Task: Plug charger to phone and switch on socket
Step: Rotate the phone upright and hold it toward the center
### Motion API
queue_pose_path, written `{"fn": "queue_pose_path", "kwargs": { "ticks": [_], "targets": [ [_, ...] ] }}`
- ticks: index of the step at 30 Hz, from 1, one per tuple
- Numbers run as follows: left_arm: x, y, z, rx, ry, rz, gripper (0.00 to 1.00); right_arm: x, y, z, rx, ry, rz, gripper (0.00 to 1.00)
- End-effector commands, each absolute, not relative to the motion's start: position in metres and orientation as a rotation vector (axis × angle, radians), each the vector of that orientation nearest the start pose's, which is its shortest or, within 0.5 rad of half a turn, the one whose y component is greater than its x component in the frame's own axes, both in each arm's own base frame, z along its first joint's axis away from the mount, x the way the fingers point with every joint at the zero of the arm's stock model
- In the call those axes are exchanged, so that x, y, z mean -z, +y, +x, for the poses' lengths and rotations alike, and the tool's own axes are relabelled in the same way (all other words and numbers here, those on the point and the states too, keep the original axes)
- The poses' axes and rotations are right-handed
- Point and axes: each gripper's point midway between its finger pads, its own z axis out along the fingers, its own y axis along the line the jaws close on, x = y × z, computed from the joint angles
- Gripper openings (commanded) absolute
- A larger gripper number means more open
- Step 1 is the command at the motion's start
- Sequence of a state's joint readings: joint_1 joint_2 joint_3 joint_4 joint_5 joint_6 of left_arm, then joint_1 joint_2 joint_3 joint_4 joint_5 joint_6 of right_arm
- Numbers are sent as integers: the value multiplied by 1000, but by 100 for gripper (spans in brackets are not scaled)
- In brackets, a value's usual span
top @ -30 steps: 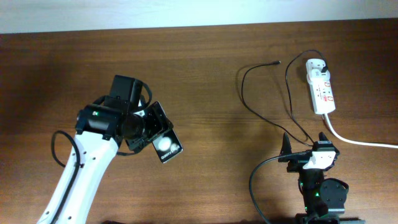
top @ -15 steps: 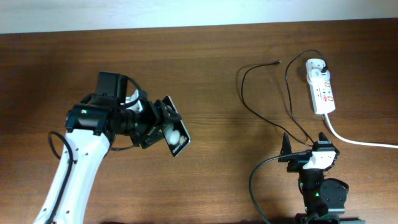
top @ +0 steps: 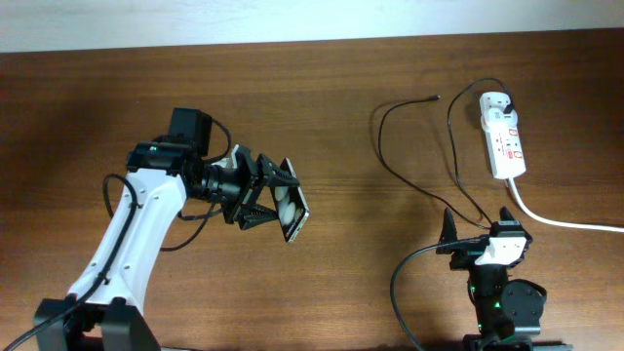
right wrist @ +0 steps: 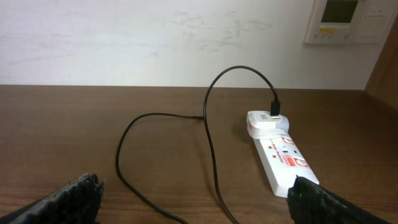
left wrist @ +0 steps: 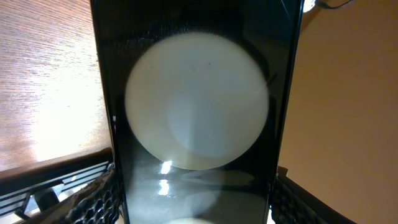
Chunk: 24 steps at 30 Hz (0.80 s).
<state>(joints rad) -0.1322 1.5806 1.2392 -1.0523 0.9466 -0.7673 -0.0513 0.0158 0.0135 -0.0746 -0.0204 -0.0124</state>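
Left gripper [top: 273, 198] is on the phone [top: 292, 210]: the jaws clamp it by its long edges, out over the left half of the surface [top: 322, 88]. From overhead the phone sits partly tilted, so I get a slanted view of its glossy face. On the left wrist view that face [left wrist: 196, 112] fills the middle, with one big white round reflection on it and a dark fingertip [left wrist: 93, 199] at the lower left edge.

Right gripper [top: 478, 226] is low on the right side, jaws spread wide with nothing between them, pointing at the back of the surface.

The charger [top: 382, 146] lies in loose loops in front of it, well apart from the phone. Its small plug tip [top: 434, 97] lies free on the wood just left of the socket [top: 504, 136]. On the right wrist view the cable [right wrist: 208, 137] arches up and drops into a white block at the socket's [right wrist: 283, 155] far end.

The socket lies lengthwise at the right, red marks on its face, and its white cord [top: 556, 219] trails off to the right edge.
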Motion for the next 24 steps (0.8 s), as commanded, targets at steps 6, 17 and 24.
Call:
{"fn": "queue_pose_path", "kwargs": {
  "ticks": [6, 17, 24],
  "targets": [
    [-189, -182, 282, 1600, 2899, -766, 39, -156, -7, 246, 28, 1649, 2, 99],
    [-189, -182, 283, 1599, 2899, -766, 38, -156, -7, 246, 28, 1649, 2, 99],
    [-189, -182, 283, 1599, 2899, -765, 38, -156, -7, 246, 28, 1649, 2, 99]
  ]
}}
